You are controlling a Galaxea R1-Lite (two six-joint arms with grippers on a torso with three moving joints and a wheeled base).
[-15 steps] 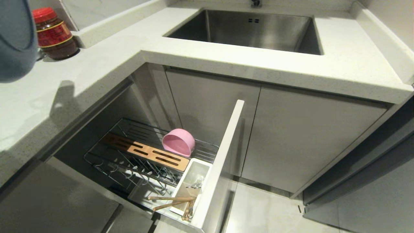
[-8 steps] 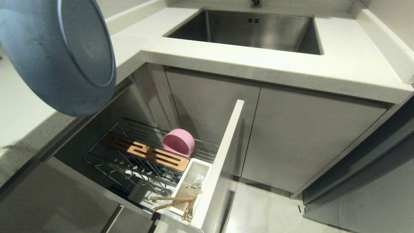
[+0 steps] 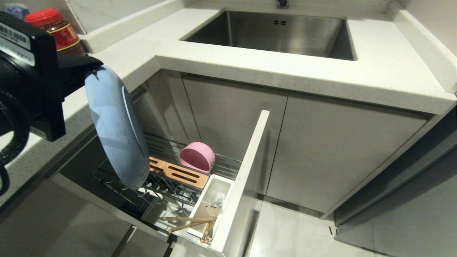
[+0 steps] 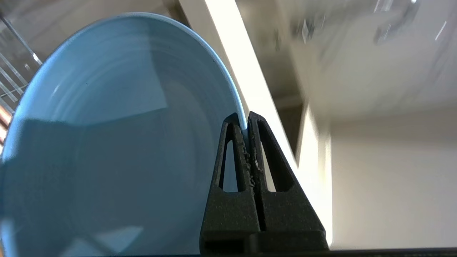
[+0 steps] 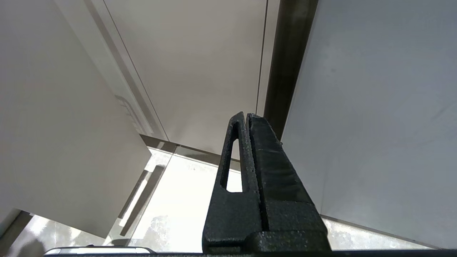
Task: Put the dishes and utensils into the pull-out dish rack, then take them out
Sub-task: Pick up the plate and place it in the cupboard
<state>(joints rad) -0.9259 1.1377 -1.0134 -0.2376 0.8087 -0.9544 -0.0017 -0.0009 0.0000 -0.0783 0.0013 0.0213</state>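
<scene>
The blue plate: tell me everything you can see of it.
The blue plate is large, round and shallow, light blue with a matte, ceramic-like look and faint scuffs on its underside, where a raised foot ring shows. It hangs on edge, nearly upright, pinched at its upper rim by the left gripper, whose jaws are shut on it. Its lower edge sits above the prongs of the pull-out dish rack; contact there cannot be told.

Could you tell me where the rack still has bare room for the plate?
The prong rows between the wooden strip and the tray edge stand bare. The pink bowl fills the back corner; chopsticks and fork crowd the white bin.
</scene>
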